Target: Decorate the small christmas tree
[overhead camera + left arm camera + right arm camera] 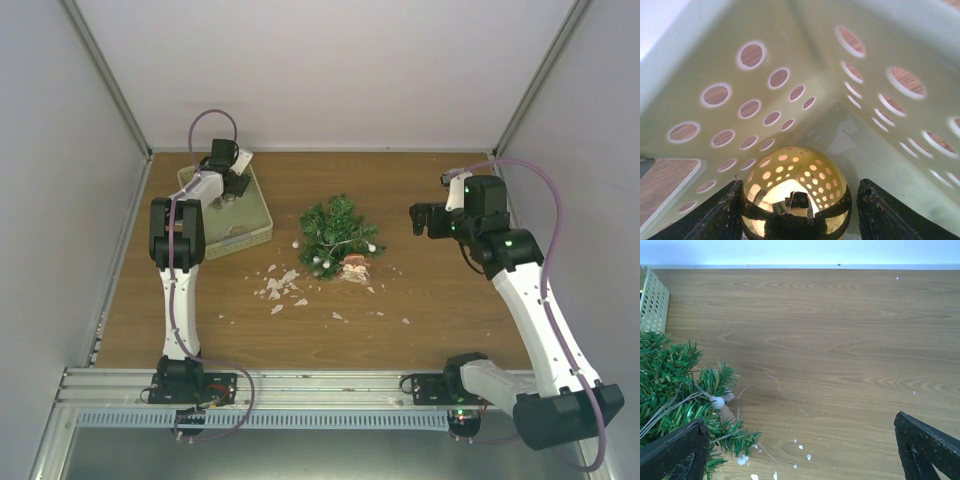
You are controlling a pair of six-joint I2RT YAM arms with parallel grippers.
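Note:
The small christmas tree lies on its side mid-table, dark green with a thin string of white beads and its brownish pot base toward me. My left gripper reaches down into the pale yellow-green basket. In the left wrist view a shiny gold ball ornament sits between the jaws of the left gripper. The left finger touches it and the right finger stands a little off it. My right gripper hovers open just right of the tree, nothing between its fingers.
White flakes are scattered on the wood in front of the tree, with a few toward the right gripper. The basket's perforated walls close in around the left gripper. A corner of the basket shows in the right wrist view.

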